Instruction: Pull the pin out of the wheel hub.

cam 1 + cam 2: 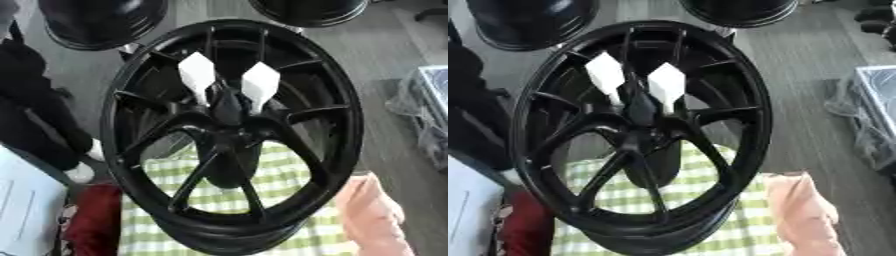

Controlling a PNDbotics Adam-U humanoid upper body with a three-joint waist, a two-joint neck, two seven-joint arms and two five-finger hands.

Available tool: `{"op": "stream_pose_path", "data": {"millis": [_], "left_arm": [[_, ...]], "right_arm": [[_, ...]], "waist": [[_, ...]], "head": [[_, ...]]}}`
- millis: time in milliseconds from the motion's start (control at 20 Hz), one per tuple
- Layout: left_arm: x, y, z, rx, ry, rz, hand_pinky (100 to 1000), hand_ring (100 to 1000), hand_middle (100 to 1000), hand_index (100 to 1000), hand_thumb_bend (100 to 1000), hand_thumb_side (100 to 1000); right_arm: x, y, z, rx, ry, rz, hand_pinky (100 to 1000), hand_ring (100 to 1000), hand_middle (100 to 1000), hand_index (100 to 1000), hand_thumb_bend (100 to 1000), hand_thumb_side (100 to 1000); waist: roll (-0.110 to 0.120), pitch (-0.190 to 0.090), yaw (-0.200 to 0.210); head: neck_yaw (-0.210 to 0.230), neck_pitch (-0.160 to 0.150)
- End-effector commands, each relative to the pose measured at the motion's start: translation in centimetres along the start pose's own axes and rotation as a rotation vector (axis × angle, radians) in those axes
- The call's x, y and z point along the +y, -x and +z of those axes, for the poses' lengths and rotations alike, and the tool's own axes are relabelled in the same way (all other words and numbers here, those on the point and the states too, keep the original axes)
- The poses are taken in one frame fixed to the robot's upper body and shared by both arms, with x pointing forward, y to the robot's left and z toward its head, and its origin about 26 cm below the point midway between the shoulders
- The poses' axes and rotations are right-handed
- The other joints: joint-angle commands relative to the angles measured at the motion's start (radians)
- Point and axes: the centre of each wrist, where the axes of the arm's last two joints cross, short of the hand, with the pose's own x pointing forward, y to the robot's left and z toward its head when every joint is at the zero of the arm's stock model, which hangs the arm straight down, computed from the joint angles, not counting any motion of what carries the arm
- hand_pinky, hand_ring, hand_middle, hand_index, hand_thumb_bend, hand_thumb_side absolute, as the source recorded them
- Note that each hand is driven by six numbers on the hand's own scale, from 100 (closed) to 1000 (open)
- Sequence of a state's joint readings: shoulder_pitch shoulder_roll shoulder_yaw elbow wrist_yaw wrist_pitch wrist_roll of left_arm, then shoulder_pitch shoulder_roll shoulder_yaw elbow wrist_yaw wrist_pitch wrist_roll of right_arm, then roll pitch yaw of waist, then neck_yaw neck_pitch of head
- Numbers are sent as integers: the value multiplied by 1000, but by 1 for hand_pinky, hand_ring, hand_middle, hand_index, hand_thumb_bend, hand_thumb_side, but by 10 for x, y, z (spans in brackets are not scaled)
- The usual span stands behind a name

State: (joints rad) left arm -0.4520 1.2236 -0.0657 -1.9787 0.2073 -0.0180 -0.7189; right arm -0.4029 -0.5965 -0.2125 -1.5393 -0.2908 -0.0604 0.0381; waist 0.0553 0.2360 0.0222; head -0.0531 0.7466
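**Wheel hub face up at centre, no robot hand showing**

Left eye view: the black wheel hub (229, 139) fills the middle and lies face up, with its spokes fanning out from the centre. Just above the centre, at about 11 and 1 o'clock, two white wedge-shaped pieces (197, 75) narrow down towards a dark tapered piece (227, 107) between them. This piece sits in the hub's middle and may be the pin, though black against black makes it hard to tell. Through the lower spokes, from 4 to 8 o'clock, a green-and-white checked cloth (284, 175) shows beneath the wheel. A pink fabric shape (376, 215) lies at 4 o'clock just outside the rim, and a red one (92, 222) at 8 o'clock. Neither robot hand appears, so the state of their fingers cannot be told.

Right eye view: the hub sits a little further left, with the white pieces and the dark centre piece in the same arrangement. Two more black wheels (531, 22) lie on the grey floor at 11 and 1 o'clock, cut off by the top edge. A clear plastic-wrapped object (872, 115) lies at 3 o'clock, well apart from the hub. A white sheet (470, 210) fills the corner at 8 o'clock. No hand enters this view either.
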Motion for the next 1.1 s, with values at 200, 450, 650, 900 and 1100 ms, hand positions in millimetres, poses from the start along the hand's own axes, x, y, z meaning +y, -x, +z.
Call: {"op": "stream_pose_path", "data": {"millis": [200, 450, 650, 900, 1100], "left_arm": [[15, -19, -2, 7, 195, -106, 882, 855, 828, 875, 528, 415], [20, -26, -16, -27, 205, -133, 879, 850, 814, 860, 526, 384], [23, -28, -35, -59, 207, -147, 877, 848, 810, 862, 533, 368], [29, -24, -60, -70, 204, -162, 875, 847, 809, 867, 545, 349], [37, -20, -76, -78, 187, -176, 875, 846, 808, 867, 548, 346]], "right_arm": [[-10, -13, -6, -28, -14, 47, 742, 748, 700, 813, 100, 627], [-9, -13, -7, -27, -22, 48, 742, 748, 700, 813, 100, 627], [-8, -13, -8, -27, -29, 47, 742, 748, 701, 813, 100, 625], [-7, -13, -9, -28, -35, 46, 742, 748, 701, 813, 100, 626], [-7, -12, -9, -25, -37, 46, 741, 748, 701, 812, 100, 627]], "waist": [[4, -20, -6], [2, -20, -16], [-1, -23, -23], [-2, -24, -27], [-1, -24, -28]], "head": [[5, 7], [-2, 5], [-5, 1], [-5, 1], [-5, 4]]}}
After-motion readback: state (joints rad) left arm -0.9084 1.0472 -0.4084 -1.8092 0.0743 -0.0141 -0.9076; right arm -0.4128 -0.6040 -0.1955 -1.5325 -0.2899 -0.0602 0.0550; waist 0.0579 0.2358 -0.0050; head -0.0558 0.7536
